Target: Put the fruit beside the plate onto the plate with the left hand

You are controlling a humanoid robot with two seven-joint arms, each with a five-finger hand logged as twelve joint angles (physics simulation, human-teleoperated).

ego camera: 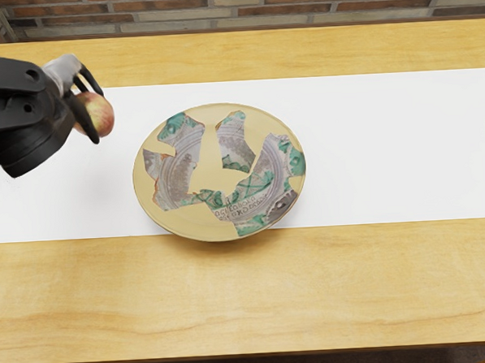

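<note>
The left robot hand [69,95] is seen at the upper left, its dark arm entering from the left picture edge. 1 fruit [101,116], red and yellow and rounded like an apple or peach, is gripped in it. The dark fingers [86,122] are curled closed around the fruit, with 1 finger laid across its front face and others arched over its top. The fruit's right side is left uncovered.

The fruit is held over a white strip [387,149] that runs across the wooden worktop [248,287]. Whether it touches the strip cannot be told. It is placed left of the plate [146,204] and slightly further back, clearly apart from the rim, so it is not yet on the plate.

The plate is round and tan, patterned with broken grey and green patches. It is set on the strip near the middle, its front edge reaching just past the strip's near border. A brick wall [241,7] is seen behind the worktop.
</note>
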